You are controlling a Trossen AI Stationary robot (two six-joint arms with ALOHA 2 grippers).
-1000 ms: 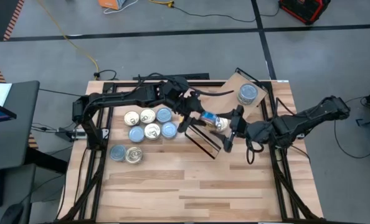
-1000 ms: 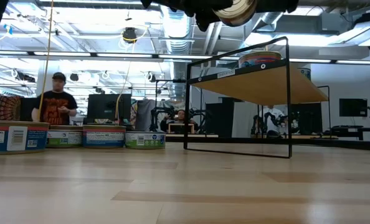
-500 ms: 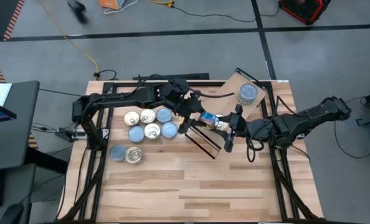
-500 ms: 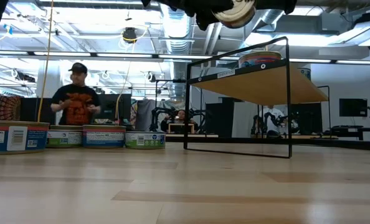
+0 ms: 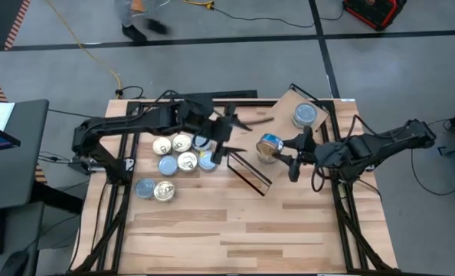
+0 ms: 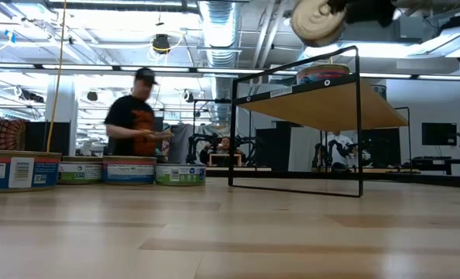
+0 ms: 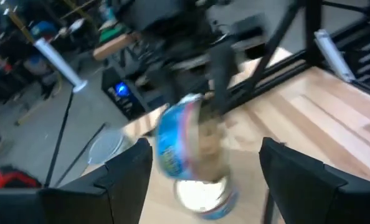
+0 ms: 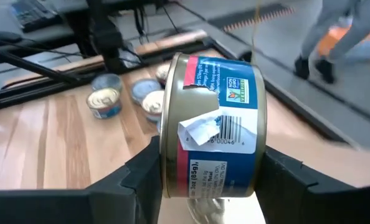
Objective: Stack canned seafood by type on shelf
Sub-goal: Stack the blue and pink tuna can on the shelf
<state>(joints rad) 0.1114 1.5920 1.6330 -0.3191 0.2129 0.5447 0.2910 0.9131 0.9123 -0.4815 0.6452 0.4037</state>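
Counter (image 5: 235, 230): I see the loose tins (image 5: 178, 157) clustered near its left edge, gold and blue lids mixed, well apart from the work.

Shelf (image 5: 285, 115): it stands toward the far right corner, with two tins (image 5: 305, 116) already on the board.

Right claw (image 5: 283, 149): closed across the flat faces of a blue-labelled tin (image 8: 213, 162), held in the air over the shelf's near-left end.

Left claw (image 7: 203, 168): spread wide and empty, over the loose tins.

Held tin: it sits on edge, its short axis level and lying between the jaws, lid facing sideways.

Risk, as I judge it: released like this, it lands on its rim and rolls off the board; a careless descent could also clip the black frame.
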